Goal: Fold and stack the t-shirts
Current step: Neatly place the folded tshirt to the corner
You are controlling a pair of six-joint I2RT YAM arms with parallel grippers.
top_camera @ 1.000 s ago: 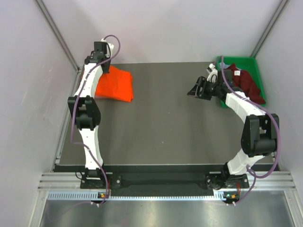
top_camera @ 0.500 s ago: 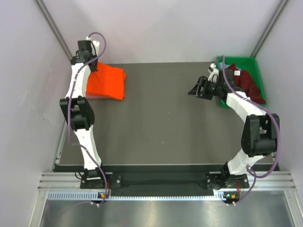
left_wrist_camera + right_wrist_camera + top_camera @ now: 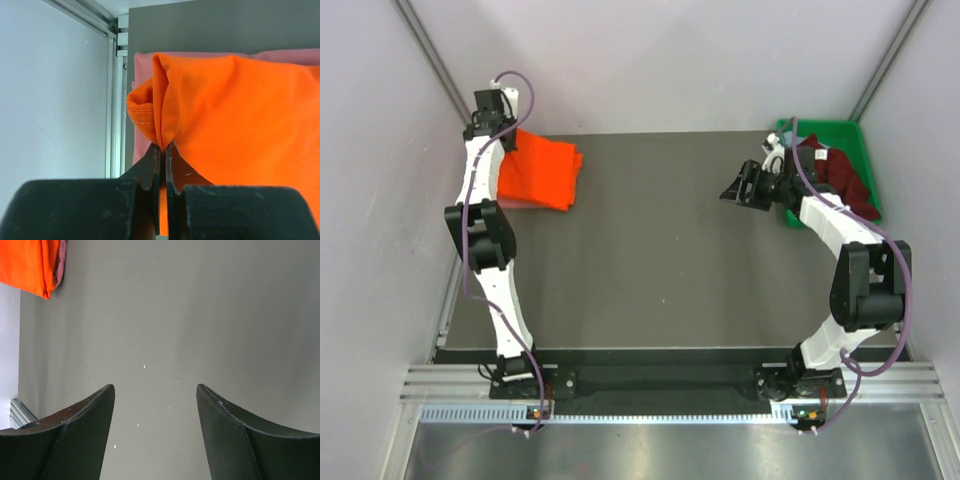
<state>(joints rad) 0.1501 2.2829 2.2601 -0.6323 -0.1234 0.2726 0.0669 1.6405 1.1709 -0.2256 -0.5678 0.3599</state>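
A: From above, where is the orange t-shirt (image 3: 542, 175)?

B: Upper left of the frame, folded on the table (image 3: 650, 250). The left gripper (image 3: 498, 130) is at its far-left corner. The maroon t-shirt (image 3: 842, 178) lies in the green bin (image 3: 835, 130), upper right.

A: And the left wrist view?

B: The jaws are clenched on a pinched hem fold of the orange t-shirt (image 3: 235, 110), with the salmon pink t-shirt (image 3: 142, 67) beneath. The cloth looks soft, light and limp, so it will likely drape. Doubled edges or corners seem the best hold.

A: Right wrist?

B: The right gripper (image 3: 154, 390) is spread wide and empty over bare table.
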